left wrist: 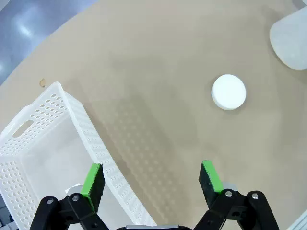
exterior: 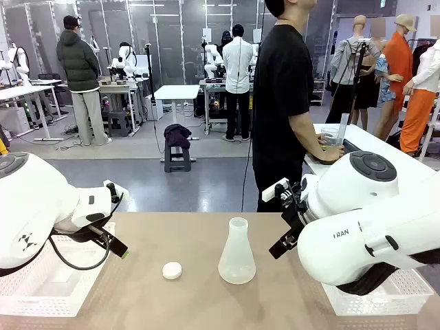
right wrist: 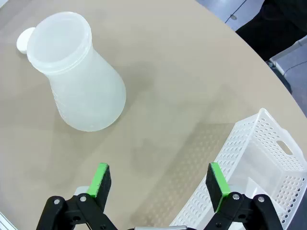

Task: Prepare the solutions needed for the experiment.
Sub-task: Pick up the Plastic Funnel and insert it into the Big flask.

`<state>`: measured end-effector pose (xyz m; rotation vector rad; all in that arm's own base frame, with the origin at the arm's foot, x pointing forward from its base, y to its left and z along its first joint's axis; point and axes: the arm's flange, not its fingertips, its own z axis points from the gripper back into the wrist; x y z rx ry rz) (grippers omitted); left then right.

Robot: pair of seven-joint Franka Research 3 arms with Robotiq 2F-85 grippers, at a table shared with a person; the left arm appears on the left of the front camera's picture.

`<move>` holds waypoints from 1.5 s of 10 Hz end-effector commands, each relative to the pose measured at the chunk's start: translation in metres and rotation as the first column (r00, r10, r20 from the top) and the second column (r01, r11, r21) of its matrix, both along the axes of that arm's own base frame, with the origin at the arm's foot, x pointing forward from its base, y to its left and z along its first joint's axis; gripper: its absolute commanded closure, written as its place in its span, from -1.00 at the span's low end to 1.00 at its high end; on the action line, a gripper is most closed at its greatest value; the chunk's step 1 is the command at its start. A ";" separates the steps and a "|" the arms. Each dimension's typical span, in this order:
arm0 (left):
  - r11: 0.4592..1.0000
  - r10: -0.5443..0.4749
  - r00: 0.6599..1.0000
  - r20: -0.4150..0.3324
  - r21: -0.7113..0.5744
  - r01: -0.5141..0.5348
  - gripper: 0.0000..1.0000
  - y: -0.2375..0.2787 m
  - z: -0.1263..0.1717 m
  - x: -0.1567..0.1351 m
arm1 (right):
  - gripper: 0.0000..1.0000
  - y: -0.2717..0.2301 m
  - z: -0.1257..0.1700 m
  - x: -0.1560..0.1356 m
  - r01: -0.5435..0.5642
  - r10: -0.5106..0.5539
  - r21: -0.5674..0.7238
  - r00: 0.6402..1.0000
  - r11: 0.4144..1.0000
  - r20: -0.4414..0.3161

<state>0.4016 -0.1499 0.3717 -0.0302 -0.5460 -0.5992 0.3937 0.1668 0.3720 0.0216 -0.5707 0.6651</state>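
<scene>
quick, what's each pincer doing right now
Left pincer: open, holding nothing.
Right pincer: open, holding nothing.

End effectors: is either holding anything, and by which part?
Nothing held: the left end effector and right end effector are open and empty; the conical flask stands free.

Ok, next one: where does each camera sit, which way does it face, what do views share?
Front view: fixed between the arms, robot's side, facing across the tan table at a person in black; both white arms show.
Left wrist view: on that wrist, looking down past the open left claw at a white perforated plastic basket and small white round cap.
Right wrist view: on that wrist, looking down past the open right claw at a frosted plastic conical flask.
Shared: all three show flask and cap.
</scene>
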 end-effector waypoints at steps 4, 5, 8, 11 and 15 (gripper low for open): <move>1.000 0.000 1.000 0.000 0.000 0.000 -1.00 0.000 0.000 0.000 | -1.00 0.000 0.000 0.000 0.000 0.000 0.000 1.000 1.000 0.000; 1.000 0.000 1.000 0.000 0.000 0.000 -1.00 0.000 0.000 0.000 | -1.00 0.000 0.000 0.000 0.000 0.000 0.000 1.000 1.000 0.000; 1.000 0.000 1.000 0.000 0.000 0.000 -1.00 0.000 0.000 0.000 | -1.00 0.000 0.000 0.000 0.000 0.000 0.000 1.000 1.000 0.000; 1.000 0.000 1.000 0.000 0.000 0.000 -1.00 0.000 0.000 0.000 | -1.00 0.000 0.000 0.000 0.000 0.000 0.000 1.000 1.000 0.000; 1.000 0.000 1.000 0.000 0.000 0.000 -1.00 0.000 0.000 0.000 | -1.00 0.000 0.000 0.000 0.000 0.000 0.000 1.000 1.000 0.000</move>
